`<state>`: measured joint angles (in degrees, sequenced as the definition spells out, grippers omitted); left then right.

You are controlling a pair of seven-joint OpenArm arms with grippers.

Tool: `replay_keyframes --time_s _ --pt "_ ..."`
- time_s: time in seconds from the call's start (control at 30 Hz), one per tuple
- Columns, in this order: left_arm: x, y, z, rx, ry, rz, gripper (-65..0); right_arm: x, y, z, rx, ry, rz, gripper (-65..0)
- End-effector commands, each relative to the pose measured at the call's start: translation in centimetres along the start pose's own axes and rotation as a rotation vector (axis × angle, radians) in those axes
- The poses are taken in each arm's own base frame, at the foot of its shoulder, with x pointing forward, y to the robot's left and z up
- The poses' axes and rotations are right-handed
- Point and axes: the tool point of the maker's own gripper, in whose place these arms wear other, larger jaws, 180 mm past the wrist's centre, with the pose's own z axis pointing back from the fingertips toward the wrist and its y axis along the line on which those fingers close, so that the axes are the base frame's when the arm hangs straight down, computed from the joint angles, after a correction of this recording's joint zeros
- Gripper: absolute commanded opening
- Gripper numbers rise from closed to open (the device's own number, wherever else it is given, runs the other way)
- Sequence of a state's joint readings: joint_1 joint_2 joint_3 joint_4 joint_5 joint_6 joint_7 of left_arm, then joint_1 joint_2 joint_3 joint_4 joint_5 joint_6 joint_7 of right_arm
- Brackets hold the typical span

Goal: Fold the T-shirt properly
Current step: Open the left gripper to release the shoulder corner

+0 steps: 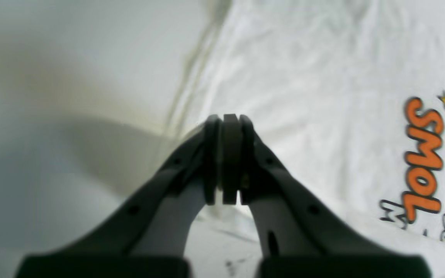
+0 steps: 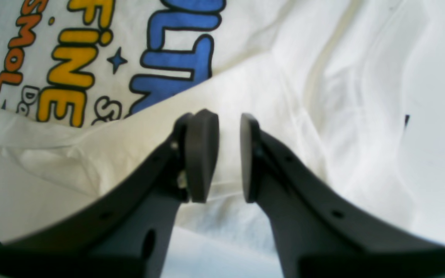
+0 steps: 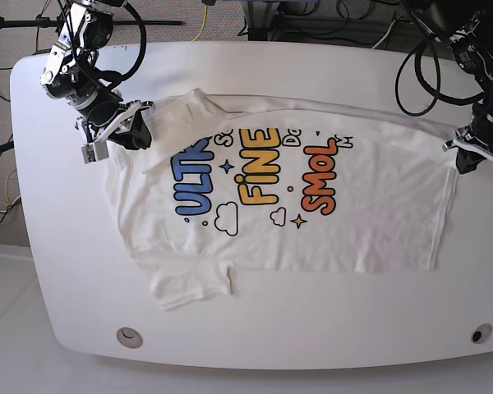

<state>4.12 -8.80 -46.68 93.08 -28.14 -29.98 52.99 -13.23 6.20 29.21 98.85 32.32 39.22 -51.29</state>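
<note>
A broad white rounded table [image 3: 255, 336] filled the base view, and the large white cotton T-shirt [image 3: 370, 222] with its blue, yellow and orange lettering lay spread across the middle of it. Its top edge was already turned down over the upper part of the print. One short sleeve [image 3: 189, 286] stuck out at the lower left.

The step in hand looked like carrying that long upper fold further. To do it well, both arms would need to lift their ends together and keep the folded edge taut and straight, so the fold falls square to the hem rather than skewed.

The right gripper [image 2: 229, 156], at the upper left of the base view, hovered over the folded cloth near the collar. Its dark pads [image 2: 203, 154] stood a narrow gap apart, with only fabric seen behind the gap and nothing pinched.

The left gripper [image 1: 230, 158], at the right edge of the base view by the shirt's hem, had its pads pressed fully together. I could not tell whether any cloth was caught between them.
</note>
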Motion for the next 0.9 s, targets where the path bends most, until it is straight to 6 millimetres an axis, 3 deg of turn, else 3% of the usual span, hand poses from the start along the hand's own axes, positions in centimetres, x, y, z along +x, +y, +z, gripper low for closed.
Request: replay_keyframes --time_s 0.0,0.27,0.47,0.87 --pt "1.2 0.0 0.0 -0.008 -0.037 -0.007 -64.6 1.4 0.1 0.3 0.008 -0.044 0.020 -51.3" --pt "0.2 0.3 -1.4 -0.025 -0.034 0.051 -64.6 1.4 0.1 0.3 0.008 -0.044 0.020 -51.3" --pt "-1.5 1.6 -2.4 0.002 -0.014 0.074 -64.6 1.3 0.0 0.3 0.007 -0.042 0.021 -51.3" --pt "-2.3 2.5 -2.6 0.050 0.022 0.032 -64.6 1.3 0.0 0.3 0.005 -0.041 0.023 -51.3"
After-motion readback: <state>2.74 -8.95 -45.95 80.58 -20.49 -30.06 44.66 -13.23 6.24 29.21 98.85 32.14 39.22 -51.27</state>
